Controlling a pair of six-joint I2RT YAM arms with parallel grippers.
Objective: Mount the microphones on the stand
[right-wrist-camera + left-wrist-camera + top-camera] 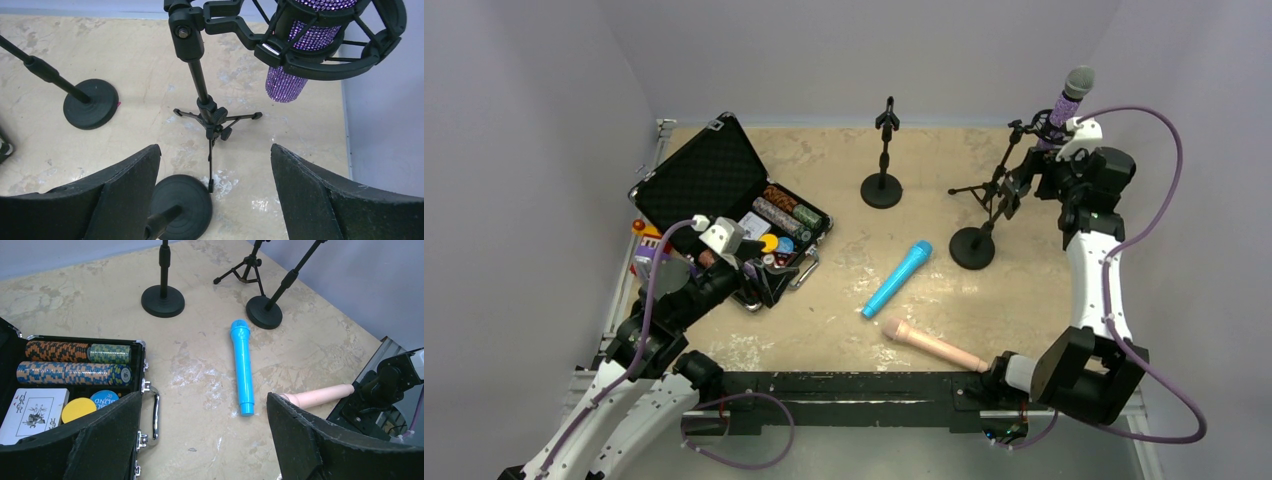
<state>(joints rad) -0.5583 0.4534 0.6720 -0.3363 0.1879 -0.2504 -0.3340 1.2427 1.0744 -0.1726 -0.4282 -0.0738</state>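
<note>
The glittery purple microphone (pixel 1066 103) with a grey mesh head sits upright in the black shock-mount clip of the tripod stand (pixel 996 190) at the back right. In the right wrist view its purple body (pixel 287 85) hangs in the clip above the tripod legs (pixel 215 120). The blue microphone (pixel 897 278) lies loose mid-table, also in the left wrist view (pixel 242 367). The peach-pink microphone (pixel 934 345) lies near the front edge (pixel 322 395). Two round-base stands (pixel 882 185) (pixel 973 245) hold nothing. My right gripper (pixel 216 190) is open and empty beside the tripod stand. My left gripper (pixel 205 440) is open and empty by the case.
An open black poker case (pixel 709 180) with chip rows (pixel 70 362), cards and round tokens stands at the left; its metal handle (pixel 156 412) faces the table's middle. A small colourful box (pixel 646 245) sits left of the case. Grey walls close in the table.
</note>
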